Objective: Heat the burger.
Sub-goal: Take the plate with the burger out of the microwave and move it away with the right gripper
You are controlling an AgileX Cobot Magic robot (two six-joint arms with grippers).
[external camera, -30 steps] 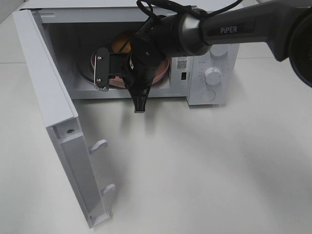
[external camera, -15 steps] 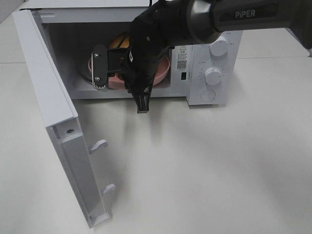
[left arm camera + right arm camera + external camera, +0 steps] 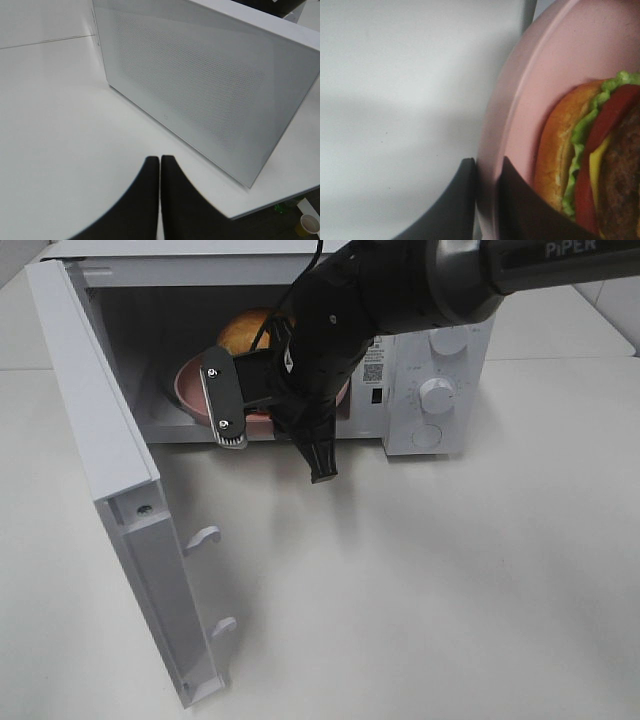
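The burger (image 3: 250,332) sits on a pink plate (image 3: 190,380) inside the open microwave (image 3: 130,340); only its golden bun shows past the arm. In the right wrist view the burger (image 3: 600,165) shows bun, lettuce, tomato, cheese and patty. My right gripper (image 3: 487,167) is shut on the rim of the pink plate (image 3: 540,75), one finger on each side. From the high camera its fingertips are hidden behind the black wrist (image 3: 320,360). My left gripper (image 3: 160,165) is shut and holds nothing, low over the table beside the white microwave door (image 3: 200,80).
The microwave door (image 3: 90,410) stands swung open to the left, its latch hooks (image 3: 205,537) sticking out over the table. The control panel with round knobs (image 3: 437,395) is to the right of the cavity. A paper cup (image 3: 309,224) lies below the table edge.
My right arm's wrist has shifted right and turned, and it still grips the plate rim. More of the burger's bun now shows behind it.
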